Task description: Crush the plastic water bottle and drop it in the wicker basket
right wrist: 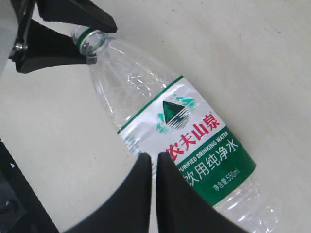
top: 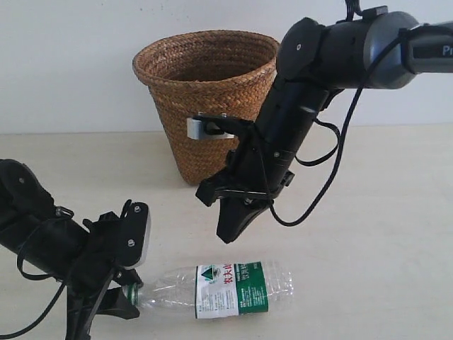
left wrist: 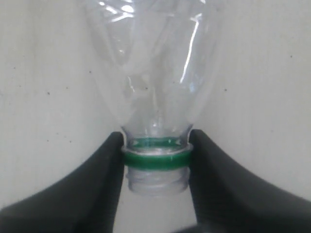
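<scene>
The plastic water bottle lies on its side on the pale table near the front edge, its neck pointing left. Its body is clear and looks uncrushed, with a green-and-white label bearing red characters. The neck carries a green ring and an open threaded mouth; no cap shows. My left gripper is shut on that neck, one finger on each side. My right gripper hangs shut a little above the label, holding nothing. The wicker basket stands upright behind, at the back centre.
The right arm slants down in front of the basket's right side, with a black cable looping beside it. A white wall closes the back. Bare table lies to the right of the bottle.
</scene>
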Action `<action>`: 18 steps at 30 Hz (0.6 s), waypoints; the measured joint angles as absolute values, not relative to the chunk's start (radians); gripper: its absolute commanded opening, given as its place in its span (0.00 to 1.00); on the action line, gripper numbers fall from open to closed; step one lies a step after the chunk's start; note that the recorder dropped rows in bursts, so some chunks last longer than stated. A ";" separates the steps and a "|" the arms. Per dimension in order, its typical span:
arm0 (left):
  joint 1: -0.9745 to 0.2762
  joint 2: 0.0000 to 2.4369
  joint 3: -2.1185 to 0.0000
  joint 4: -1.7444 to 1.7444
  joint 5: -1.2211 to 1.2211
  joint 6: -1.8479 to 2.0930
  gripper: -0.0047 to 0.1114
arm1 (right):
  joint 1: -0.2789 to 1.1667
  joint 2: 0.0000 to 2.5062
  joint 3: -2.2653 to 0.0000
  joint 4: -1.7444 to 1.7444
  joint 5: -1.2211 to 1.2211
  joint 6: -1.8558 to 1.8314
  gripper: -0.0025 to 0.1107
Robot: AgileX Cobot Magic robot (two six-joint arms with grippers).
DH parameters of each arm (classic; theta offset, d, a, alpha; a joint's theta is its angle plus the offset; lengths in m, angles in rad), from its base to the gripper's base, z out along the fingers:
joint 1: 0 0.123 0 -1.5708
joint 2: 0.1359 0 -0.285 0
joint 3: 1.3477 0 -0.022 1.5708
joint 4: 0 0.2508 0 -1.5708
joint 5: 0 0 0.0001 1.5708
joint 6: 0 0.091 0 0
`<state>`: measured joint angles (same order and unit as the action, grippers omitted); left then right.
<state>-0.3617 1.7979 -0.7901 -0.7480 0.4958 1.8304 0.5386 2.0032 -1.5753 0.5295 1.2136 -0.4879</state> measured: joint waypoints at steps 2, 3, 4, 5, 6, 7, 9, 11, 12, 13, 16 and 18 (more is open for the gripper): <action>-0.362 1.798 -0.790 -0.748 0.496 1.830 0.08 | 0.539 2.003 -1.566 0.530 1.214 -0.486 0.02; -0.362 1.798 -0.790 -0.747 0.496 1.830 0.08 | 0.539 2.005 -1.553 0.527 1.214 -0.486 0.02; -0.362 1.798 -0.790 -0.747 0.496 1.830 0.08 | 0.539 2.005 -1.544 0.525 1.214 -0.486 0.02; -0.362 1.798 -0.790 -0.747 0.496 1.830 0.08 | 0.539 2.010 -1.532 0.525 1.214 -0.486 0.02; -0.362 1.798 -0.790 -0.747 0.496 1.830 0.08 | 0.539 2.017 -1.520 0.523 1.206 -0.486 0.02; -0.362 1.798 -0.790 -0.747 0.496 1.830 0.08 | 0.539 2.022 -1.506 0.520 1.196 -0.486 0.02; -0.362 1.798 -0.790 -0.745 0.496 1.830 0.08 | 0.539 2.038 -1.482 0.514 1.168 -0.486 0.02; -0.362 1.798 -0.790 -0.745 0.496 1.830 0.08 | 0.539 2.056 -1.471 0.499 1.150 -0.486 0.02; -0.362 1.798 -0.790 -0.745 0.496 1.830 0.08 | 0.539 2.066 -1.469 0.497 1.142 -0.486 0.02; -0.362 1.798 -0.790 -0.745 0.496 1.830 0.08 | 0.539 2.073 -1.467 0.497 1.137 -0.486 0.02; -0.362 1.798 -0.790 -0.740 0.496 1.830 0.08 | 0.539 2.100 -1.467 0.504 1.117 -0.486 0.02; -0.362 1.798 -0.790 -0.739 0.496 1.830 0.08 | 0.539 2.123 -1.469 0.513 1.113 -0.484 0.02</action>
